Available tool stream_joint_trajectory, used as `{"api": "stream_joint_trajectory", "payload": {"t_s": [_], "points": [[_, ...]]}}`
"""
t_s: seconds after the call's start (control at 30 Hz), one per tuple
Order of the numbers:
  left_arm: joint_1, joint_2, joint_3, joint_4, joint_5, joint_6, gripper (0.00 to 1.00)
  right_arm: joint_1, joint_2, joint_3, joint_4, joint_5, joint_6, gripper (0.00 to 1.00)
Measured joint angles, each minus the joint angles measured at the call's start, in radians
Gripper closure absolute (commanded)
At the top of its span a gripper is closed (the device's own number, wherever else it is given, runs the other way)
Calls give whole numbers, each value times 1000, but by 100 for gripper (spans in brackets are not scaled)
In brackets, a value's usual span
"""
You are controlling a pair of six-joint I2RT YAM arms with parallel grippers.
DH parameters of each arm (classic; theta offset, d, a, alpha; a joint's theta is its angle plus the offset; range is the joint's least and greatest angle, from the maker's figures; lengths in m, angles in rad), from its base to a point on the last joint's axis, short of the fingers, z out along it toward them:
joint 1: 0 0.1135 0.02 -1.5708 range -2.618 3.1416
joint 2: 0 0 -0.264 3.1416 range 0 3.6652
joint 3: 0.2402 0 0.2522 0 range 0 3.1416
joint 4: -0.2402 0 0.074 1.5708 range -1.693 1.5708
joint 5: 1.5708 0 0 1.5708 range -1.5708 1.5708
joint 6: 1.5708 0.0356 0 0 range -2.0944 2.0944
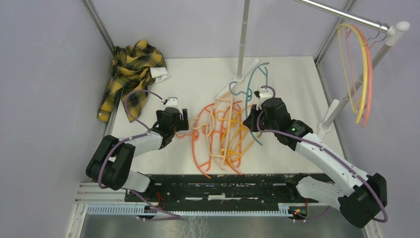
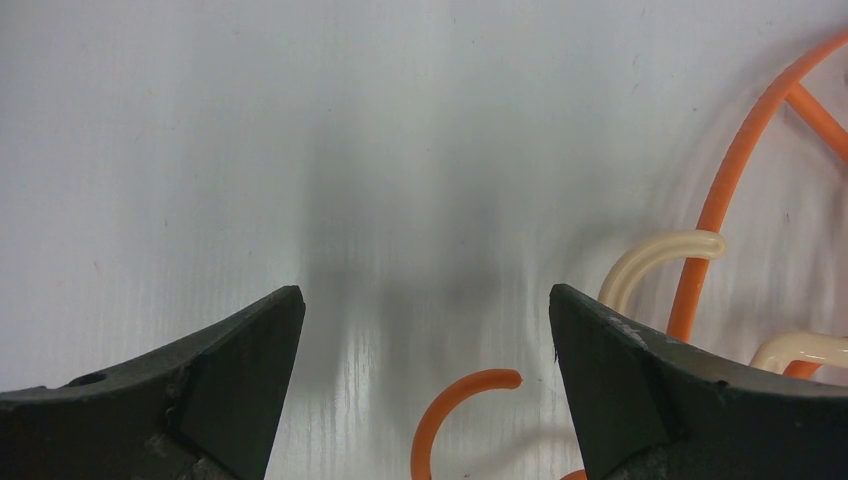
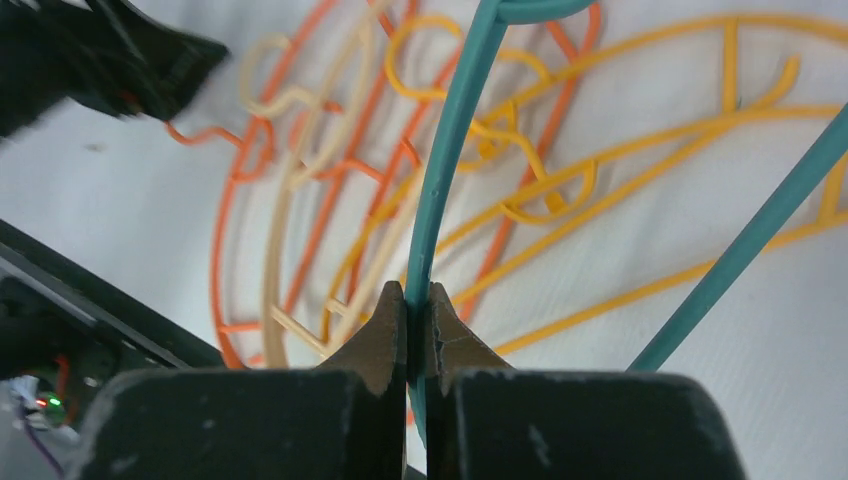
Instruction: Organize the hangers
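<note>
My right gripper (image 3: 418, 300) pinches the teal hanger (image 3: 450, 150) tight; my left gripper (image 2: 425, 300) stands wide, holding nothing.
Between my left jaws an orange hook (image 2: 452, 392) lies on the white table (image 2: 300, 120). Past my right fingers, a tangled heap of hangers (image 1: 220, 134), orange, yellow and peach, lies mid-table between my arms. Farther off, at the far right, yellow and pink hangers (image 1: 365, 69) hang from the silver rail (image 1: 341, 15); a plaid shirt (image 1: 130, 74) lies crumpled at the far left corner.
</note>
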Motion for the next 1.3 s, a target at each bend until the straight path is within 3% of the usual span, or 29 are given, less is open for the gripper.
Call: {"api": "stream_joint_trajectory", "payload": {"t_s": [0.2, 0.47, 0.63, 1.3], "points": [[0, 0, 0, 0, 0, -13, 1, 0, -19, 137, 106, 29, 74, 99], [0, 0, 0, 1, 0, -15, 1, 0, 285, 476, 338, 91, 143, 99], [0, 0, 0, 2, -1, -15, 1, -2, 371, 618, 395, 111, 147, 99], [0, 0, 0, 8, 0, -15, 1, -148, 386, 711, 466, 188, 222, 99]]}}
